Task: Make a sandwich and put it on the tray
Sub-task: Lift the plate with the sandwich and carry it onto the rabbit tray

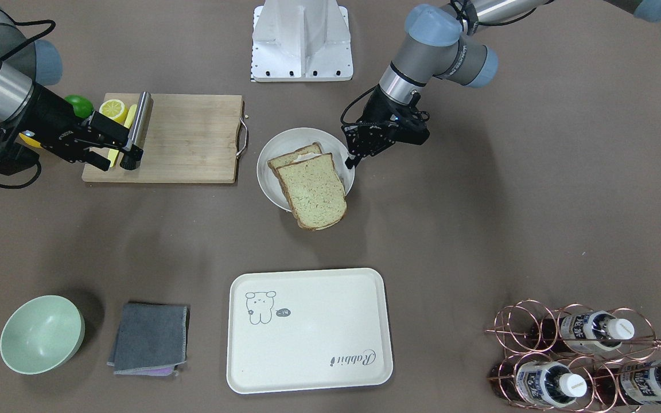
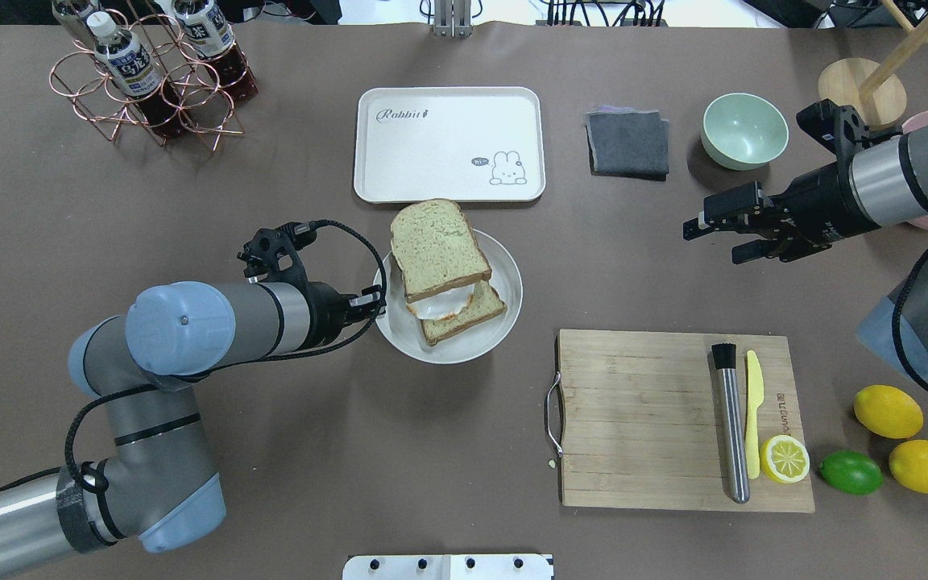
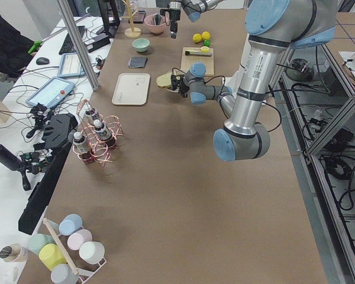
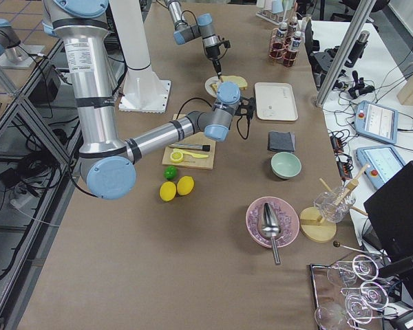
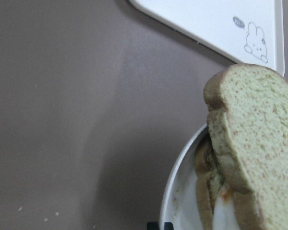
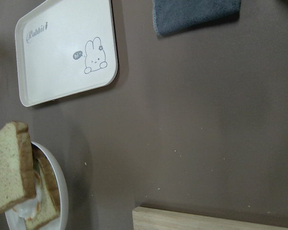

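The sandwich point(image 1: 313, 192) lies on a round white dish point(image 1: 284, 140) in the middle of the table. Its top slice is shifted and overhangs the rim toward the tray, and the fried egg shows between the slices point(image 2: 452, 302). The cream tray point(image 1: 319, 332) lies empty just beyond the dish, also in the overhead view point(image 2: 432, 153). My left gripper point(image 1: 352, 160) is shut, with its tips at the dish rim on the side away from the cutting board. My right gripper point(image 1: 115, 165) is open and empty, held in the air near the cutting board, above the table.
A wooden cutting board point(image 2: 641, 419) holds a metal rod point(image 2: 730, 427), a yellow knife point(image 2: 752, 411) and a half lemon point(image 2: 785, 459). Lemons and a lime point(image 2: 851, 471) lie beside it. A grey cloth point(image 2: 627, 143), a green bowl point(image 2: 744, 130) and a bottle rack point(image 2: 150, 80) flank the tray.
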Robot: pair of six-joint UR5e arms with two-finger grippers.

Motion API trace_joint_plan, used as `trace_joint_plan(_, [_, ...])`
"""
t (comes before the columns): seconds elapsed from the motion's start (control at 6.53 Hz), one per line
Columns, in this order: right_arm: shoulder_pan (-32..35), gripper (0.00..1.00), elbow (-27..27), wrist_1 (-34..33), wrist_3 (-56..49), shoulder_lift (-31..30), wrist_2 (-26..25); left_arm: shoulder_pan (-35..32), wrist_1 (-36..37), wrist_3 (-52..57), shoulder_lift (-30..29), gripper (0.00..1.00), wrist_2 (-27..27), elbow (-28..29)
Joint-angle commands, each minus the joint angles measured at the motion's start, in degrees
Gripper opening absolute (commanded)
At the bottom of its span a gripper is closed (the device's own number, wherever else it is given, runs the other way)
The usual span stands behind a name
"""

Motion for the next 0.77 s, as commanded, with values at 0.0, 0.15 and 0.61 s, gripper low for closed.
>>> trace_joint_plan(0.0, [0.09, 0.99, 0.13, 0.09, 0.13, -0.02, -0.08, -4.32, 0.78, 0.12, -5.3, 0.0, 1.43, 5.92])
trace_joint_plan(0.15, [0.0, 0.99, 0.22, 0.09, 0.22, -0.1, -0.17, -6.95, 0.61, 0.12, -10.3, 0.0, 1.34, 12.49])
trace_joint_plan(0.61, [0.0, 0.99, 0.39, 0.09, 0.31, -0.19, -0.26, -11.01, -0.09, 1.79, -17.61, 0.0, 1.43, 24.38])
